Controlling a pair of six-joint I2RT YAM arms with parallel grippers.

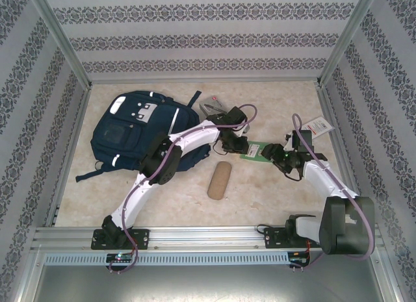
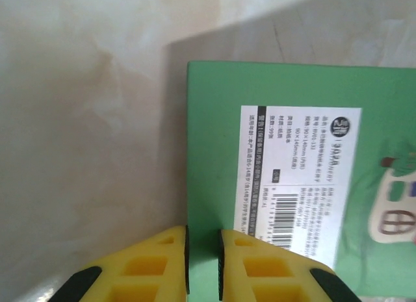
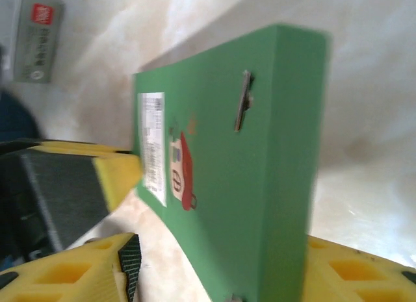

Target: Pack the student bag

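So far nothing looks packed: the student bag (image 1: 133,136) lies at the far left of the tabletop (image 1: 273,198), well apart from the green notebook (image 2: 286,88), which is held off the surface between both arms. The left gripper (image 2: 203,250) has its jaws pinched on the notebook's edge. The right gripper (image 3: 221,250) straddles it with a gap on one side, not clamped. A tan pencil case (image 1: 219,180) also waits outside the bag.

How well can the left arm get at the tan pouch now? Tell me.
Probably not right away: the left hand is shut on the green notebook. The tan pouch lies bare on the table beside that arm, so once freed, likely yes.
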